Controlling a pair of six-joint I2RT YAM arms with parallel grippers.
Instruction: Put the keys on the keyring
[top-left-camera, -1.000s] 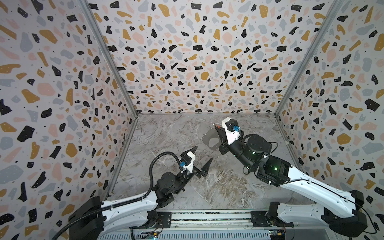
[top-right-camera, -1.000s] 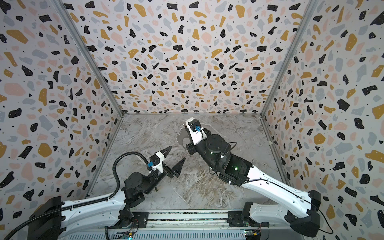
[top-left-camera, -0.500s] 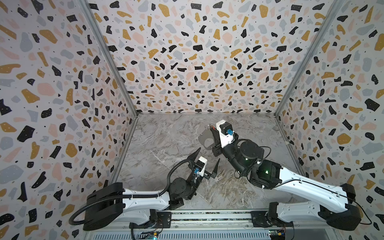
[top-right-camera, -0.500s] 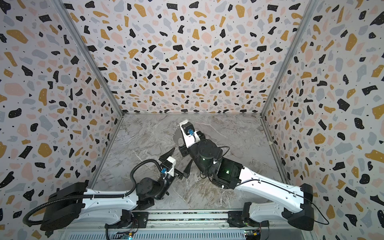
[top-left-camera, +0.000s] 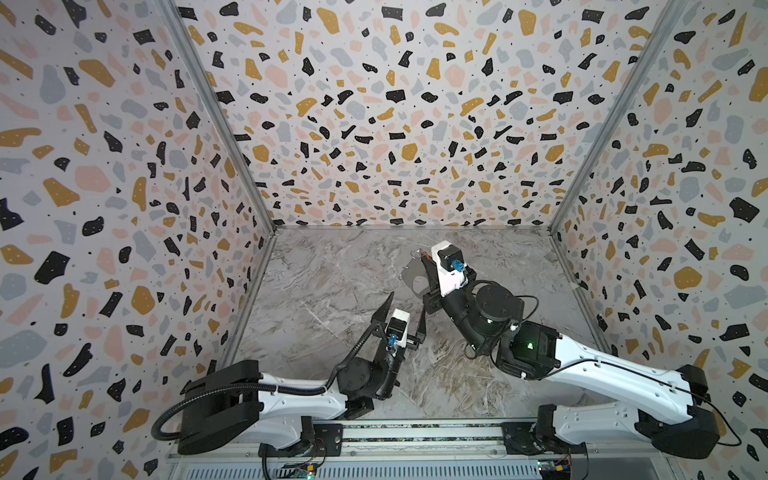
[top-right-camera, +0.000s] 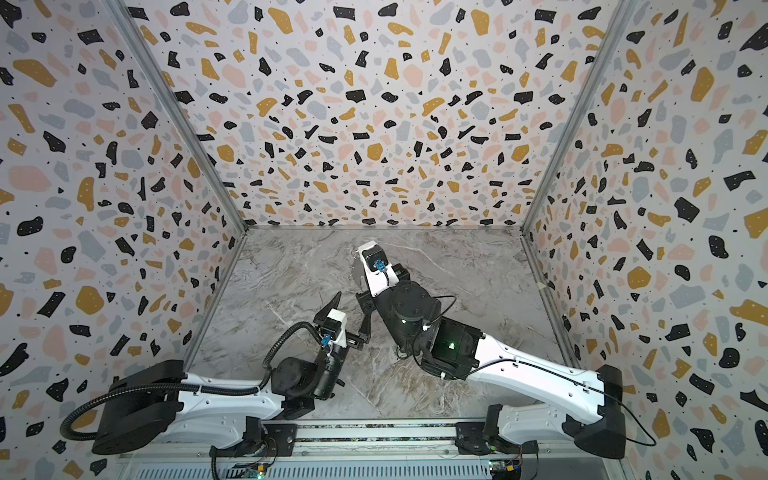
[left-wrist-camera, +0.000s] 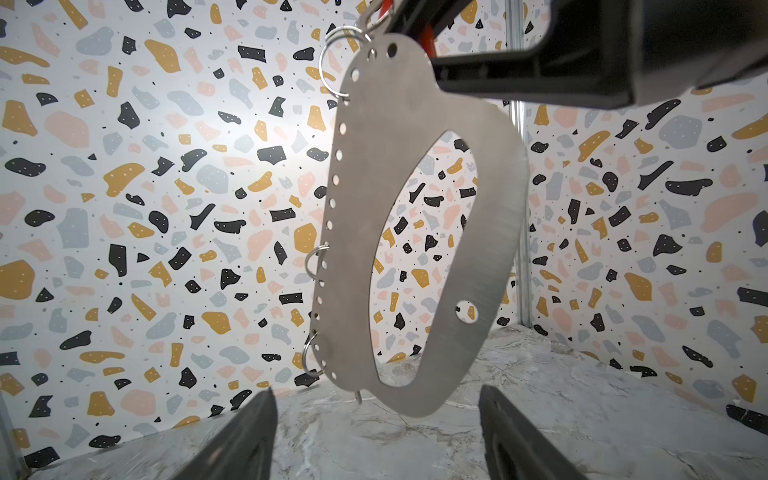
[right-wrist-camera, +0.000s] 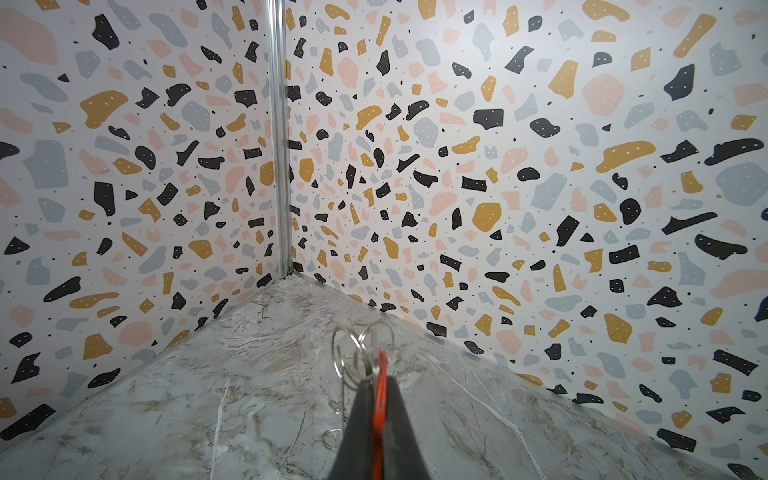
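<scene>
The keyring (left-wrist-camera: 361, 208) is a flat grey metal plate with one long hole and a row of small holes. It hangs in the air in both top views (top-left-camera: 413, 276) (top-right-camera: 356, 272). Thin wire rings (right-wrist-camera: 357, 353) link its upper end to a key's red tag (right-wrist-camera: 379, 399). My right gripper (right-wrist-camera: 376, 380) is shut on that tag, whose red also shows beside the right finger (left-wrist-camera: 498, 70). My left gripper (top-left-camera: 407, 302) (top-right-camera: 353, 302) is open just below and in front of the plate's lower end, not touching it. Its fingers (left-wrist-camera: 245, 436) flank that end.
The marble floor (top-left-camera: 332, 299) is boxed in by terrazzo-patterned walls on three sides (top-left-camera: 395, 124). Both arms reach in from a rail along the front edge (top-left-camera: 415, 432). Small wire rings (left-wrist-camera: 312, 359) hang off the plate's holed edge.
My left gripper has hardly moved, and its jaws have narrowed a little. The right gripper, still holding the tag, has shifted slightly left.
</scene>
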